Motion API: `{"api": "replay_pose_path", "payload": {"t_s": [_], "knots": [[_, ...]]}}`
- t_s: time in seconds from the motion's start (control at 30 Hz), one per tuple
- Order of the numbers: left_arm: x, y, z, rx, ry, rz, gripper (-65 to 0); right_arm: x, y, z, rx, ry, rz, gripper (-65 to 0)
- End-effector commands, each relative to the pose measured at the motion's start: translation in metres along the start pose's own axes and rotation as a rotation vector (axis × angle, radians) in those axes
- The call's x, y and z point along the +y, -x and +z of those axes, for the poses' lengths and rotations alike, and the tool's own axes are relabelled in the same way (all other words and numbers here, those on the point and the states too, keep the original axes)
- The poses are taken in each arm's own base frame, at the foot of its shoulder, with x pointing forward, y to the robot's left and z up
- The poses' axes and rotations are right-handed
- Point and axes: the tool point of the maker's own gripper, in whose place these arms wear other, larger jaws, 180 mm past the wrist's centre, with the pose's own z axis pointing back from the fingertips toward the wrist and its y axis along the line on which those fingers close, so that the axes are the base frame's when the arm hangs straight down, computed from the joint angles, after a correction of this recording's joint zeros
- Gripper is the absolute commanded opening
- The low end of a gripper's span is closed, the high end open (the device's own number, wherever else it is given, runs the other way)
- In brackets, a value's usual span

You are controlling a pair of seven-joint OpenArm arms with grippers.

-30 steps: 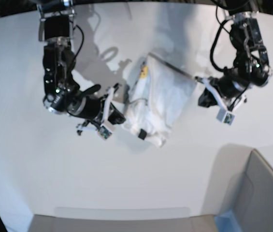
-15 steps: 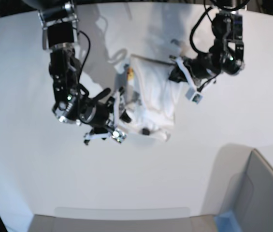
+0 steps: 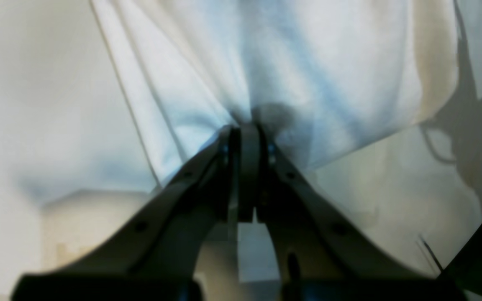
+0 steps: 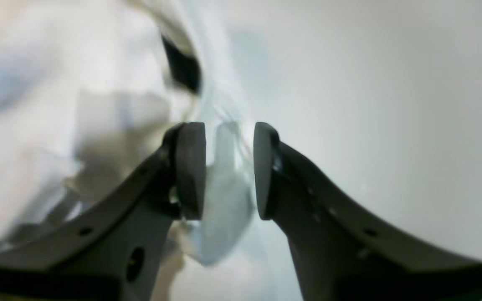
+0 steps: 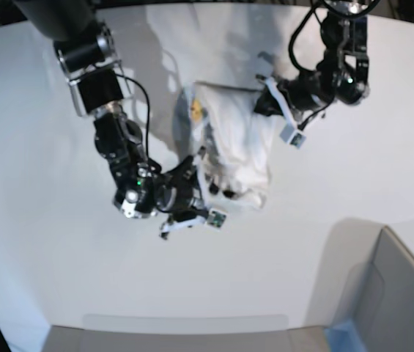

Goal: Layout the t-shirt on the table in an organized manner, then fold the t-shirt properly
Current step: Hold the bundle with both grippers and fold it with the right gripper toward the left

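Shirt (image 5: 232, 150) lies bunched mid-surface (image 5: 45, 242), partly lifted. Your left gripper (image 3: 245, 129) has its jaws clenched on a fold; your right gripper (image 4: 228, 167) stands released, cloth loose between the jaws. Risk: pulling left alone drags the heap and twists it further.

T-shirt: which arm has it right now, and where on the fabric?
The left gripper is shut on the t-shirt, pinching a bunched fold near one edge. The right gripper has its jaws apart, with cloth between them but not clamped.
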Motion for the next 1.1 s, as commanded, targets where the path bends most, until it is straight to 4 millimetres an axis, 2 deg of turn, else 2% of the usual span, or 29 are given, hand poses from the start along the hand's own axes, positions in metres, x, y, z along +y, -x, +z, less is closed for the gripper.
{"api": "replay_pose_path", "payload": {"t_s": [0.0, 0.1, 0.17, 0.27, 0.37, 0.5, 0.57, 0.67, 0.73, 0.83, 0.93, 1.0, 1.07], "knots": [[0.003, -0.004, 0.004, -0.004, -0.012, -0.016, -62.1, -0.014, -0.023, 0.012, -0.056, 0.036, 0.049, -46.1], [0.002, -0.006, 0.004, -0.007, -0.010, -0.019, -62.1, -0.012, -0.039, 0.022, -0.099, 0.059, 0.084, -46.1], [0.003, -0.016, 0.005, -0.024, -0.011, -0.029, -62.1, -0.011, -0.049, 0.030, -0.127, 0.076, 0.105, -46.1], [0.004, -0.027, 0.005, -0.044, -0.013, -0.039, -62.0, -0.005, -0.050, 0.035, -0.150, 0.081, 0.106, -46.1], [0.005, -0.041, 0.007, -0.073, -0.017, -0.055, -62.0, 0.010, -0.039, 0.029, -0.138, 0.052, 0.085, -46.1], [0.002, -0.056, 0.006, -0.087, -0.011, -0.060, -62.0, 0.034, -0.012, 0.015, -0.095, -0.008, 0.033, -46.1], [0.006, -0.061, 0.010, -0.076, -0.023, -0.050, -62.0, 0.042, 0.000, 0.007, -0.100, -0.037, -0.013, -46.1], [0.008, -0.067, 0.014, -0.072, -0.032, -0.031, -62.0, 0.039, 0.021, -0.003, -0.119, -0.051, -0.131, -46.1], [0.007, -0.067, 0.017, -0.067, -0.036, -0.033, -62.0, 0.032, 0.042, -0.014, -0.108, -0.063, -0.223, -46.1], [0.008, -0.065, 0.018, -0.063, -0.041, -0.037, -62.0, 0.015, 0.056, -0.023, -0.090, -0.063, -0.289, -46.1], [0.012, -0.052, 0.019, -0.036, -0.051, -0.029, -62.0, -0.004, 0.056, -0.018, -0.102, -0.031, -0.315, -46.1], [0.015, -0.046, 0.020, -0.020, -0.058, -0.032, -62.0, -0.017, 0.045, -0.009, -0.134, 0.003, -0.304, -46.1], [0.016, -0.044, 0.020, -0.013, -0.062, -0.031, -62.0, -0.023, 0.036, -0.004, -0.157, 0.020, -0.287, -46.1]]}}
